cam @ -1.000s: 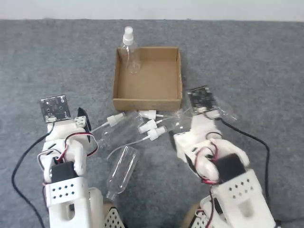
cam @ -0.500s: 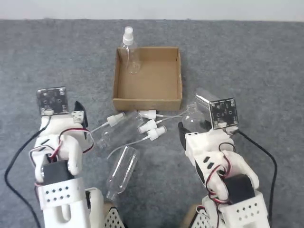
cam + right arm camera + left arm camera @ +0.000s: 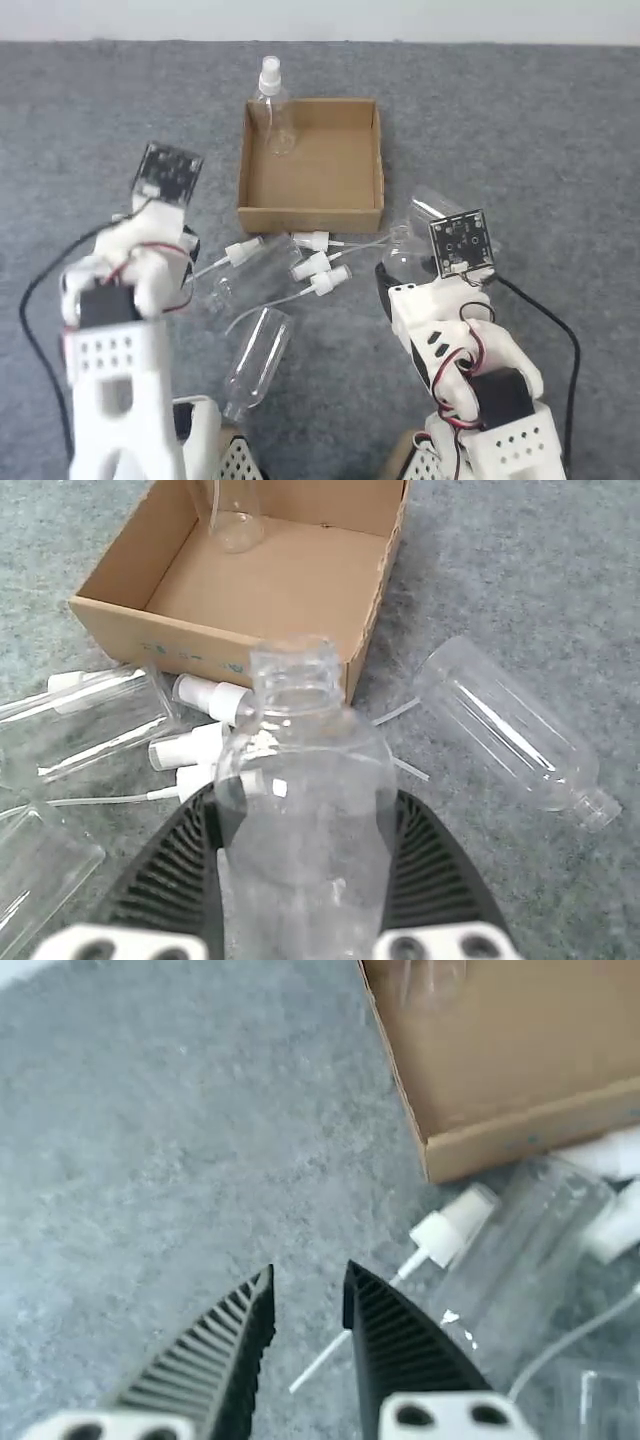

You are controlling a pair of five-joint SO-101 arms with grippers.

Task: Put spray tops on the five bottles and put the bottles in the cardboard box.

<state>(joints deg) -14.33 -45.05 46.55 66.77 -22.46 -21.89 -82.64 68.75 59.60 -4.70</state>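
The right end effector (image 3: 300,802) is clamped on an open bottle (image 3: 300,710), one finger on each side of its body. Its bare neck points toward the box (image 3: 120,620), and it is held just in front of the box's near right corner.

The left end effector (image 3: 308,1278) hangs over the grey table (image 3: 150,1110) with its fingers a narrow gap apart and nothing between them. Near it a spray top (image 3: 450,1230) lies loose, its thin tube running under the fingers, against the left bottle (image 3: 530,1250), which lies uncapped.

A capped bottle (image 3: 272,105) stands inside the box in the far left corner. Three more tops (image 3: 312,264) lie together before the box's near wall. Two further uncapped bottles lie on the table — the near bottle (image 3: 255,358) between the arms, and the right bottle (image 3: 510,730) beside the open bottle.
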